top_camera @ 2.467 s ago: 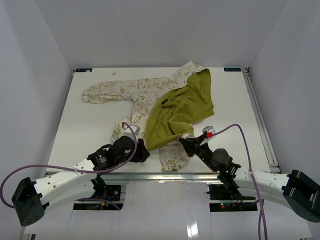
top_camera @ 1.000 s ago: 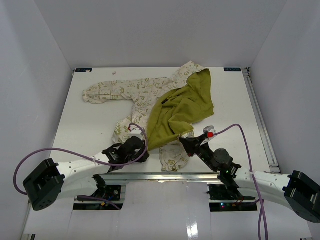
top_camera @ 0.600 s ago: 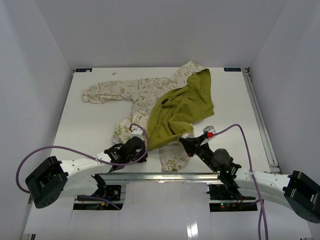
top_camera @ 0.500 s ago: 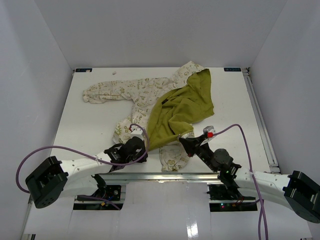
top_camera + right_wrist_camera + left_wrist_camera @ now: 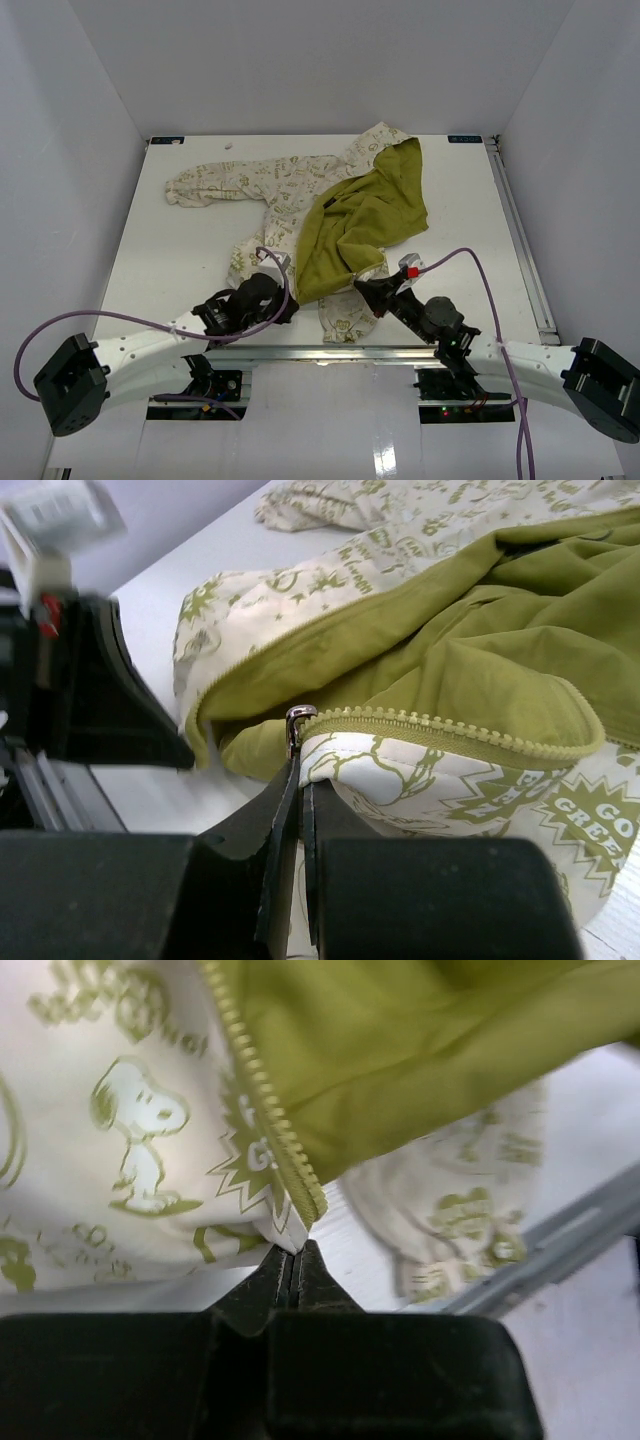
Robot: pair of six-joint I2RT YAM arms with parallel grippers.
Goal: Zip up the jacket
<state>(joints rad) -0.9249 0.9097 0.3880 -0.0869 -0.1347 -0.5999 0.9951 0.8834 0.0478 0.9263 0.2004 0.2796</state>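
The jacket (image 5: 290, 185) lies open on the white table (image 5: 180, 260), cream with green print, its olive lining (image 5: 375, 210) turned up. My left gripper (image 5: 288, 301) is at the near hem. In the left wrist view it (image 5: 297, 1250) is shut on the jacket's bottom corner (image 5: 288, 1230), where the left row of zipper teeth (image 5: 262, 1100) ends. My right gripper (image 5: 358, 286) is shut on the other front edge. The right wrist view shows the right gripper (image 5: 303, 765) pinching the hem just under the metal zipper slider (image 5: 298, 718).
A metal rail (image 5: 330, 350) runs along the table's near edge and another (image 5: 520, 230) along the right side. White walls enclose the table on three sides. Purple cables (image 5: 480, 270) loop over both arms.
My left gripper has closed on the jacket's bottom corner, and its arm has swung a little. The right gripper has stayed shut on the hem and shifted slightly left.
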